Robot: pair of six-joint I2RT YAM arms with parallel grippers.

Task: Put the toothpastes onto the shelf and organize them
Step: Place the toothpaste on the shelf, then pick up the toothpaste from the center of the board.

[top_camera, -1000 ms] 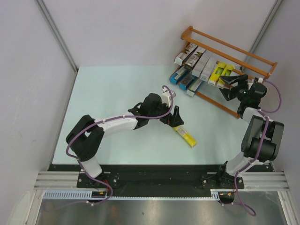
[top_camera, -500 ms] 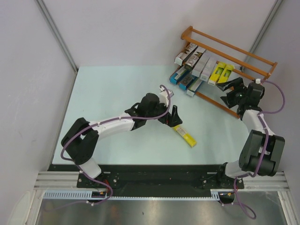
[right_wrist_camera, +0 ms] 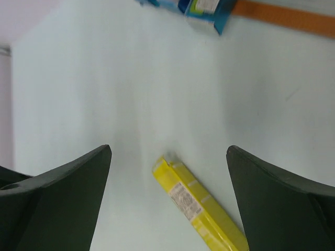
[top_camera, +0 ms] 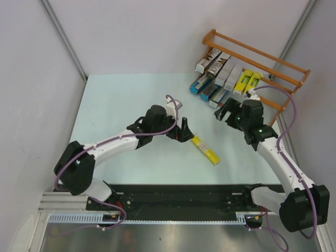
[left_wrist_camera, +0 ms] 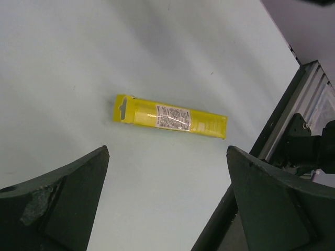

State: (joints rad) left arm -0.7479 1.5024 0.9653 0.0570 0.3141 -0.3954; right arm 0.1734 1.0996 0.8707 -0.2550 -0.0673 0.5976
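The left tool is hovering with its jaws spread wide and nothing between them, just left of the one loose toothpaste, a yellow carton. This carton is lying flat near the middle of the pale counter, angled toward the near right. The right tool, likewise gaping and gripping nothing, is hanging above the counter between that carton and the shelf, its wrist view taking in one end of the carton. The step in hand appears to be the pickup of this last carton. The next move is calling for one tool to descend, set its jaws across the carton's narrow width and close. At the far right, the shelf is holding the other toothpastes: silver-grey cartons and two yellow ones in the upper row, blue cartons below, with bare rail showing to the right of the yellow pair.
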